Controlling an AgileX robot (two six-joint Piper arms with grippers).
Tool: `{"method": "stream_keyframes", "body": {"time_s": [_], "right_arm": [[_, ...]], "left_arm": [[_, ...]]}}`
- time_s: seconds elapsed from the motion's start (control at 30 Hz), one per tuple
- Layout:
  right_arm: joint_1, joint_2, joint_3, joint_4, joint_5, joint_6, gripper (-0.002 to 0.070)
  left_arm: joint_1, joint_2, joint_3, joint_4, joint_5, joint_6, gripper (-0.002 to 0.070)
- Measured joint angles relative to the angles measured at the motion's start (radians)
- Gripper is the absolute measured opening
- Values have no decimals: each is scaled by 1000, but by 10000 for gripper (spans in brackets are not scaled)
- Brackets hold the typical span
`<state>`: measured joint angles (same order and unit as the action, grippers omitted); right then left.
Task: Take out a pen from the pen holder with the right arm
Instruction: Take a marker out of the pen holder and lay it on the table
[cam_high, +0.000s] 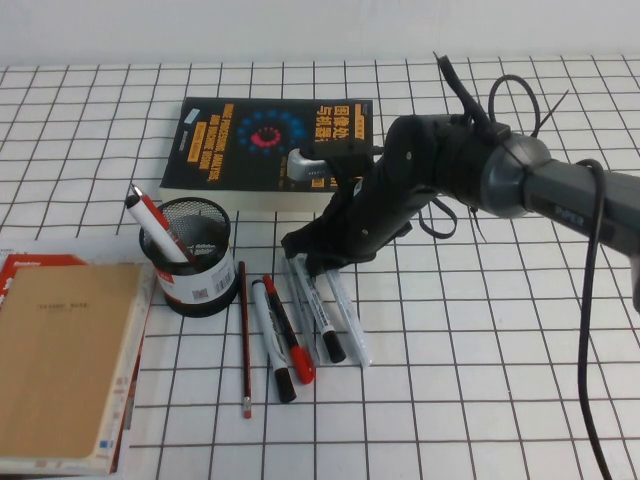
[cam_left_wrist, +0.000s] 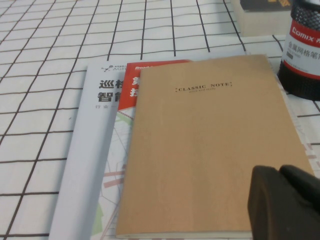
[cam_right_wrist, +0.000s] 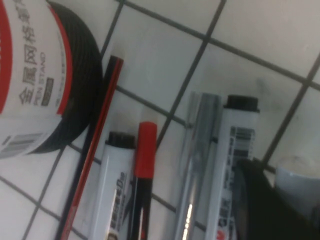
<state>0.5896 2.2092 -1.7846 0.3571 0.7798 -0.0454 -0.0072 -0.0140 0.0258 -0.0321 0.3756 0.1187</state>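
- Eyeing a white gridded table (cam_high: 480, 380), plain wall (cam_high: 300, 30) behind.
- Pen holder (cam_high: 197, 262) near left edge, pen (cam_high: 152, 220) inside.
- Right gripper (cam_high: 303, 248) over loose markers (cam_high: 288, 335), grip unclear.
- Only left wrist view shows left gripper (cam_left_wrist: 282, 200) over notebook (cam_left_wrist: 200, 150), grip unclear.

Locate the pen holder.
High view, robot's left: pen holder between tan notebook and pencil; right hand over the markers beside it, left hand above the notebook.
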Motion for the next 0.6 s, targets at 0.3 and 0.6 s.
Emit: {"method": "stream_keyframes", "body": {"time_s": [0.3,0.6], "right_arm": [[0,29,-47,10,-50,-4,109],[0,41,-47,30,-57,-4,319]], "left_arm": [[0,0,0,0,0,0,-4],[0,0,0,0,0,0,-4]]}}
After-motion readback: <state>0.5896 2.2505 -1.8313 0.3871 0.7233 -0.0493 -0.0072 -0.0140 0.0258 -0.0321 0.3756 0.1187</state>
